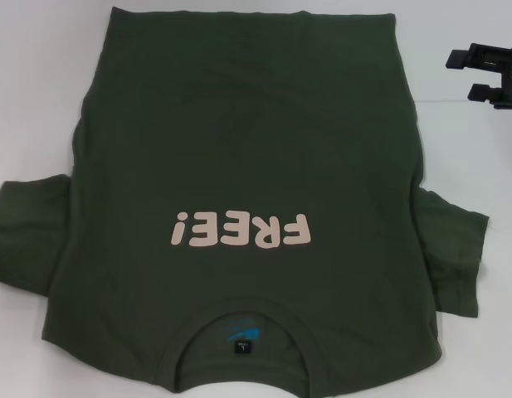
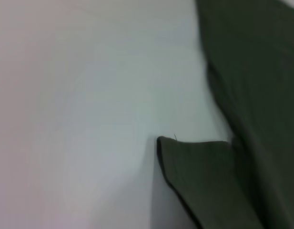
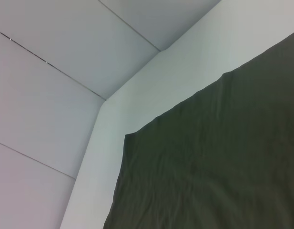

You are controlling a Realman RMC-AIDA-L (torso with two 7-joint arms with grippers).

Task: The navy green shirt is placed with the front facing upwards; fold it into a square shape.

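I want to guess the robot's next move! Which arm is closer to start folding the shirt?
Probably the left. Only the right gripper shows in the head view, over the table beside the navy green shirt near its far hem corner. The left gripper isn't visible.

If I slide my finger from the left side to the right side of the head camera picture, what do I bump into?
Bare white table → the shirt's left sleeve → the pink "FREE!" letters on the green shirt → the other sleeve → the black right gripper, up in the far corner.
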